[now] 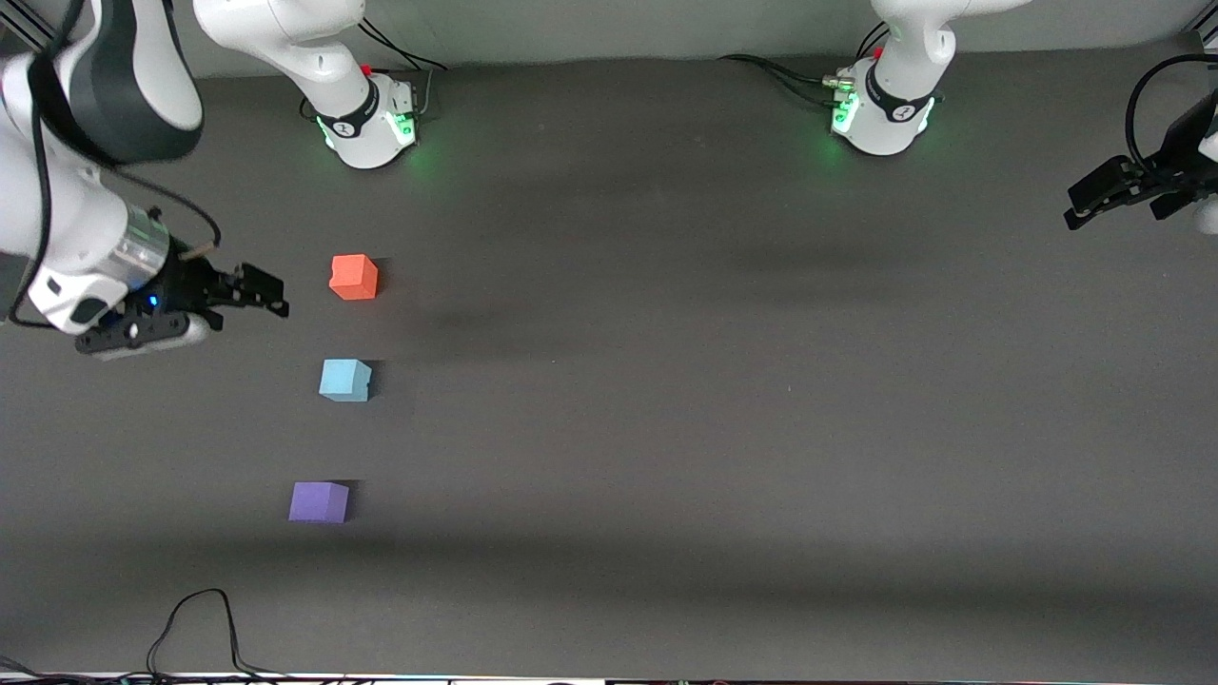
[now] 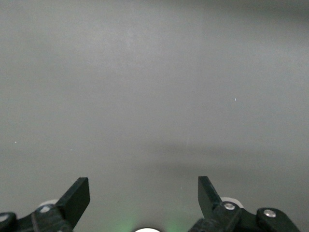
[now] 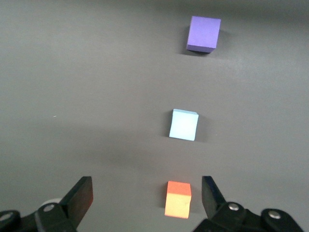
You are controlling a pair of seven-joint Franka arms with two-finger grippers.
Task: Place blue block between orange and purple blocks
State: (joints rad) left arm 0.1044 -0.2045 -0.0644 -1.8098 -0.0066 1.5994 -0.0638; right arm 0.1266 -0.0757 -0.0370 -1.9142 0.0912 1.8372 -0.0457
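Front view: blue block (image 1: 344, 380) on worktop (image 1: 723, 400) between orange block (image 1: 354, 277) and purple block (image 1: 319, 501); right gripper (image 1: 262, 290) near orange, jaws spread, empty. Left gripper (image 1: 1094, 202) aloft, apart. Left wrist view: jaws spread. Right wrist view: orange nearest.

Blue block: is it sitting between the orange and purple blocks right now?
Yes, the blue block rests on the table in line between the orange block and the purple block, touching neither.
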